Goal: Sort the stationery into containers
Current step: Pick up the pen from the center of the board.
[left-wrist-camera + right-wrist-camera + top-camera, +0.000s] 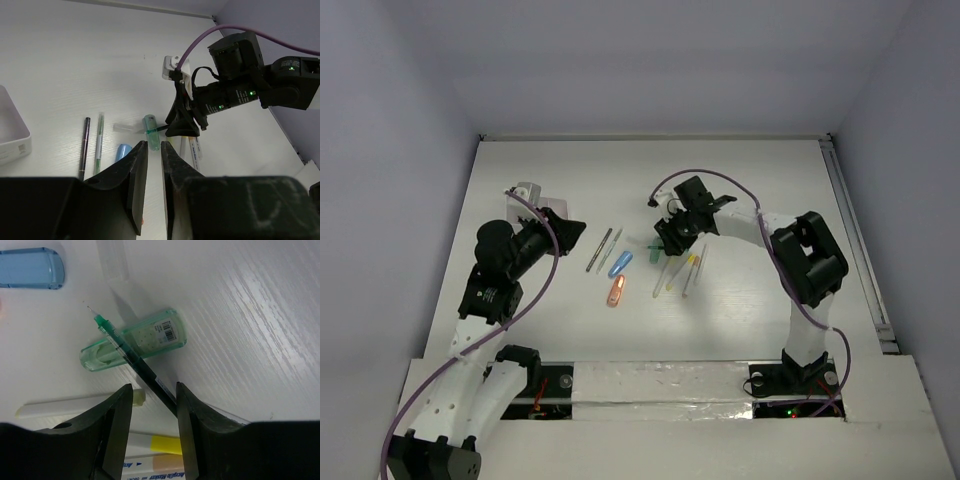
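Observation:
The white tray point(530, 192) sits at the far left, partly under my left arm; its corner shows in the left wrist view point(12, 135). My left gripper point(575, 230) point(154, 145) hovers empty beside the tray, jaws a narrow gap apart. My right gripper point(668, 243) point(154, 390) is open low over the pile. A dark pen with a green tip point(130, 357) runs between its fingers and rests across a green capped marker point(135, 340) point(151, 131). A blue marker point(620, 263) point(30, 269), an orange marker point(616, 291) and two thin pens point(600, 250) lie to the left.
White pens with yellow and orange bands point(165, 444) point(675, 272) lie under and right of my right gripper. A clear cap point(112, 260) lies beyond the green marker. A rail point(855, 230) runs along the table's right edge.

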Motion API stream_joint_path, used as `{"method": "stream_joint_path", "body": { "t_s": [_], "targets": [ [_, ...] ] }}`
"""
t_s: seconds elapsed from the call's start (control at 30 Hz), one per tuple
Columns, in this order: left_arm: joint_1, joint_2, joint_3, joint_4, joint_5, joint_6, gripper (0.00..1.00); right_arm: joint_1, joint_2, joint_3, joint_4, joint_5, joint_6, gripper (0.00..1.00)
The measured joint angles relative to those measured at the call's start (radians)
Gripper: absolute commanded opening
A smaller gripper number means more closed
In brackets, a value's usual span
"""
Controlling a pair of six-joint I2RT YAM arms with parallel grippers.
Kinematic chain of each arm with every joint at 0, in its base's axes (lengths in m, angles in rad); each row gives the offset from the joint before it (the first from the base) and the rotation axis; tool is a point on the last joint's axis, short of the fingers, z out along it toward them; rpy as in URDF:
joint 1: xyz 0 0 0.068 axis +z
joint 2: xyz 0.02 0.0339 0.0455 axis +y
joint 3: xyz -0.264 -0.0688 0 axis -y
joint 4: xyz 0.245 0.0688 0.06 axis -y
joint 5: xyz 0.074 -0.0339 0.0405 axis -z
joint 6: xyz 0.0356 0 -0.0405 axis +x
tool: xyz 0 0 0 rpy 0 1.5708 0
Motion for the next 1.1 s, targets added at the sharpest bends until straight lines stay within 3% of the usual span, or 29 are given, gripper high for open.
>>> {"method": "stream_joint_path", "body": {
  "t_s": [0.57,0.8,0.93,1.1],
  "targets": [
    [0.011,0.0,0.0,0.001,0.004,0.0,0.15,0.012,0.014,0.028,-0.001,-0.007,-0.016,0.28],
    [0.011,0.0,0.0,0.001,0.006,-0.001,0.15,0.012,0.015,0.032,0.0,-0.011,-0.031,0.27],
    [0.011,0.0,0.0,0.002,0.007,-0.001,0.15,0.012,0.015,0.032,0.0,-0.016,-0.037,0.34],
    [0.011,0.0,0.0,0.001,0.008,-0.001,0.16,0.012,0.016,0.032,0.0,-0.027,-0.041,0.32]
  ]
}}
